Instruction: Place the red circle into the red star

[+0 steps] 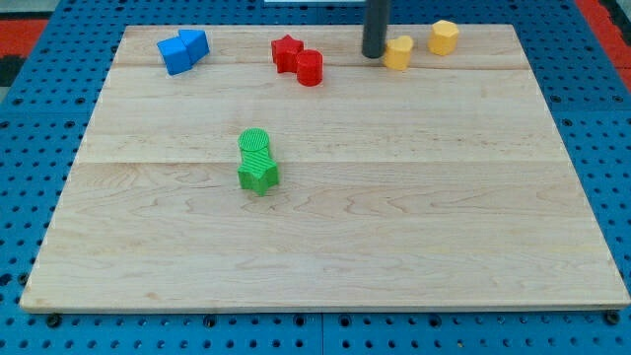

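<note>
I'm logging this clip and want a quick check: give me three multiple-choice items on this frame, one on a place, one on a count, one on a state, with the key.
1. Where is my tip?
A. just to the view's left of a yellow block
B. beside the green blocks
C. at the view's bottom edge

2. How many blocks are on the board?
A. six
B. eight
C. ten

3. How do the red circle and red star stand?
A. far apart
B. stacked
C. touching, side by side

Key:
1 A, the rod ends right beside the nearer yellow block.
2 B, blocks sit in two blue, two red, two yellow and two green.
3 C, the circle sits against the star's lower right side with no visible gap.
</note>
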Controlling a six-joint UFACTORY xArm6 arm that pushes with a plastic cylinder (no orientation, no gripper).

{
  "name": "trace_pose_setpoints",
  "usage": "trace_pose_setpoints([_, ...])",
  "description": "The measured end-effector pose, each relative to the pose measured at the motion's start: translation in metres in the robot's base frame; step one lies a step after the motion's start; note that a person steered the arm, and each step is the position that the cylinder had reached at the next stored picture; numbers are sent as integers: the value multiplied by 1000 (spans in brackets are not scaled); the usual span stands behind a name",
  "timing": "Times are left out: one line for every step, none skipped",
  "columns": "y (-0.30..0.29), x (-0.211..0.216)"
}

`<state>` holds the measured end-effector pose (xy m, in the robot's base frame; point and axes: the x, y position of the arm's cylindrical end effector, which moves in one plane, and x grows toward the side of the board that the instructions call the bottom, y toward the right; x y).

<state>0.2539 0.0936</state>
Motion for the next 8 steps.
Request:
trace_pose_setpoints([12,6])
trace_pose_setpoints([38,7])
trace_pose_setpoints([22,41])
trace_pose_setpoints([-30,65])
trace_pose_setpoints([-84,55])
trace_pose_setpoints([-116,48])
trace_pose_setpoints([-122,37])
trace_pose_setpoints([-167,41])
